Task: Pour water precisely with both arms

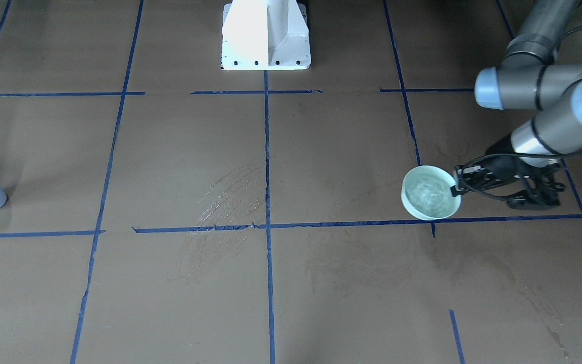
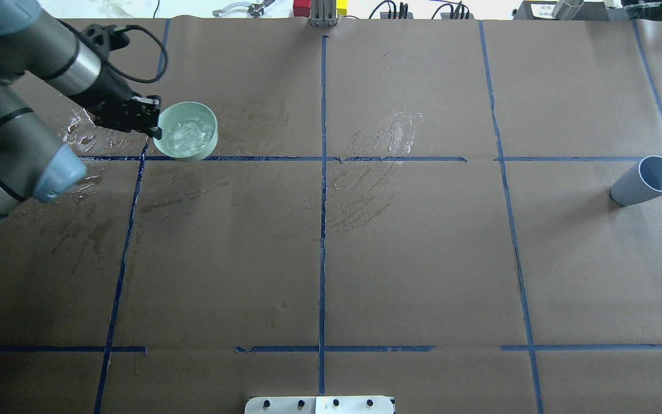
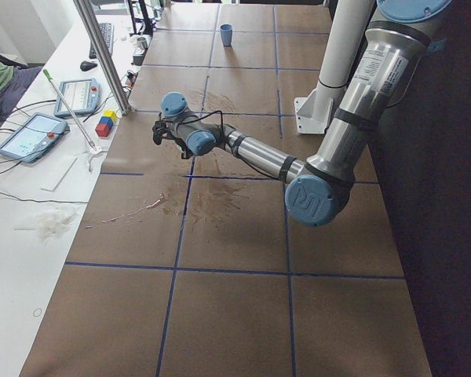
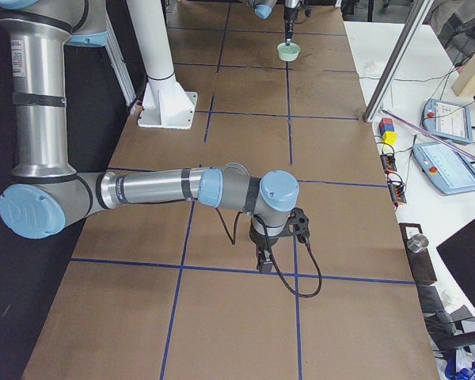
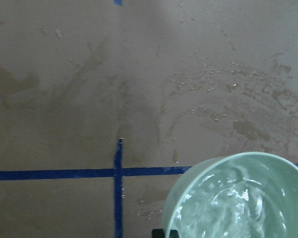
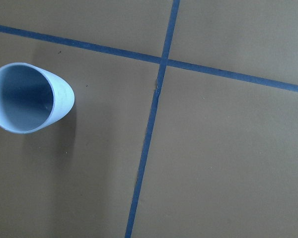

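The water (image 1: 428, 197) lies in a pale green bowl (image 2: 185, 156) on the robot's left side of the table (image 2: 423, 259), just beside a crossing of the blue tape lines (image 2: 323, 230). In the left wrist view its surface shows ripples. I judge the load light but unforgiving: an open, shallow bowl will slop at any jerk or tilt. The left gripper (image 2: 156, 129) has its fingers clamped on the bowl's rim. I expect this one-sided hold to pivot easily, so I would move slowly and keep the bowl level. The blue-grey cup (image 2: 635, 187) stands well apart, on the right side. The right gripper (image 4: 265, 257) hangs over the table, and I cannot tell how its fingers stand.
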Controlling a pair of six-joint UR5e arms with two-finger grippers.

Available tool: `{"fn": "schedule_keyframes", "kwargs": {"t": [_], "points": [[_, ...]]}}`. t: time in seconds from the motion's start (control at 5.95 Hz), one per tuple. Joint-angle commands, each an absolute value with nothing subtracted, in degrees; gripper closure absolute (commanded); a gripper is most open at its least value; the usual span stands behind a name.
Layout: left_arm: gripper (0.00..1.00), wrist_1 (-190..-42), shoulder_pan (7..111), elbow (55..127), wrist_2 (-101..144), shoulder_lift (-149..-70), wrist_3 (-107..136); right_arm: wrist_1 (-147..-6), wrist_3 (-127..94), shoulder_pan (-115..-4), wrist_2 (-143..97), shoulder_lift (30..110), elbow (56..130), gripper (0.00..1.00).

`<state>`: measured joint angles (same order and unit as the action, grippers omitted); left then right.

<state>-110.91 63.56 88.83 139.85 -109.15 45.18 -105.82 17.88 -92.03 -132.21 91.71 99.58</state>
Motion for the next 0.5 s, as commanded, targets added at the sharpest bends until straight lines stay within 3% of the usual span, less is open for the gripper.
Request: {"fn": "schedule_keyframes", "kwargs": {"t": [0.0,0.34], "points": [[1.00,-110.92,68.71,88.60,143.34,-101.72,33.45,-105.82,17.93,-92.02,-132.19,91.85,99.58,0.00],[1.00,-111.09,69.17,88.42,143.17,-96.18,26.85,-105.73,17.93,-92.02,-132.19,91.85,99.75,0.00]]}}
